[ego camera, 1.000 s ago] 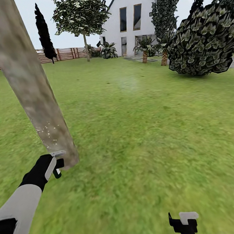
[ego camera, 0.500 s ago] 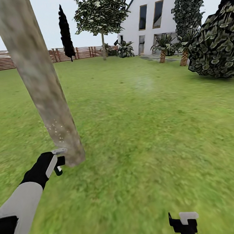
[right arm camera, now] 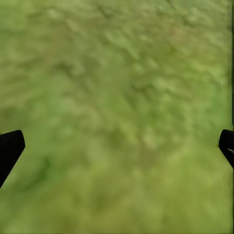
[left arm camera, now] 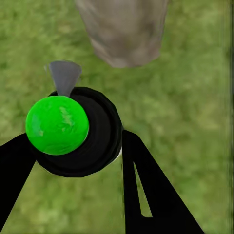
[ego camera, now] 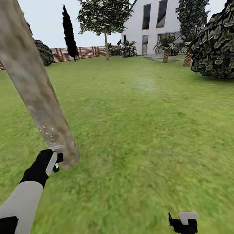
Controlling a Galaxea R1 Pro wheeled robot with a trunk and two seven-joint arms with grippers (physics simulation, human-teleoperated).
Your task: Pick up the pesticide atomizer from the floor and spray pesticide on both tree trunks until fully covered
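- Pinching the pesticide atomizer [left arm camera: 73, 131] between the fingers of the left gripper [ego camera: 56, 159], with the round black body and green-capped top wedged in the grip and a small grey cone pointing toward the tree trunk [left arm camera: 124, 29], presumably so that spray lands on bark, not grass.
- Holding that bottle low, just beside the base of the tree trunk [ego camera: 31, 84], judging by the head view; likely placed there because the lowest stretch needs covering.
- Showing pale specks of pesticide [ego camera: 50, 132] only on a small patch above the gripper, so coverage of this trunk looks far from complete.
- Hanging the right gripper [ego camera: 183, 222] idle and low, fingers spread wide over bare grass [right arm camera: 122, 117], nothing between them, probably kept clear of the spraying arm.
- Leaving the lawn [ego camera: 149, 128] open beyond, with a second tall tree [ego camera: 104, 13] standing well apart near the fence [ego camera: 84, 52] and the white house [ego camera: 152, 20]; probably the other target.
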